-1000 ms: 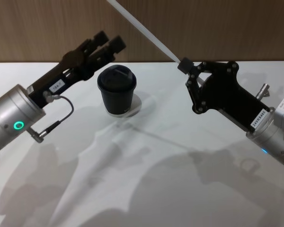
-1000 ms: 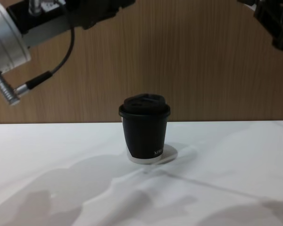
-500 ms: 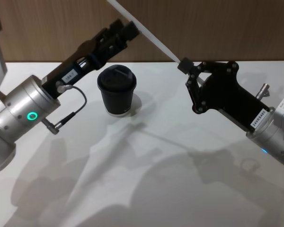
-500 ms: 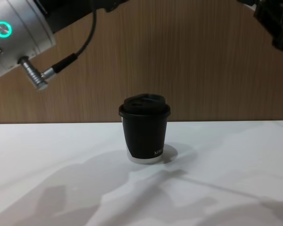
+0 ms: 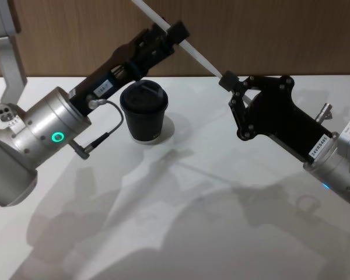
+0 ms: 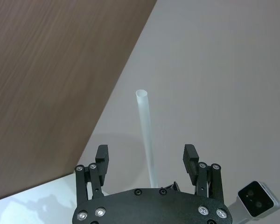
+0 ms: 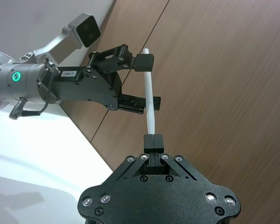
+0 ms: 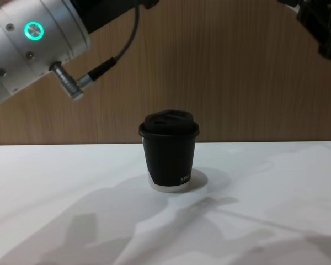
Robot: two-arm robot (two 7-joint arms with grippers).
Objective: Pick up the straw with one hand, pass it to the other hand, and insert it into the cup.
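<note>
Up above the cup [image 5: 143,114], now brackets the straw [image 5: 198,55] with left gripper [image 5: 168,32], jaws apart; keeps right gripper [image 5: 227,79] clamped on it; handover ready.

A robotics lab or test stand is suggested. A plain white counter [image 5: 181,245] is backed by a brown wood-grain wall panel [image 5: 291,35]. The left arm [image 5: 29,149], lit by a green ring light [image 5: 58,137], and the right arm [image 5: 344,166], tagged with a printed label [image 5: 318,146], are held over it, and one black paper cup [image 5: 143,114] is staged there.
</note>
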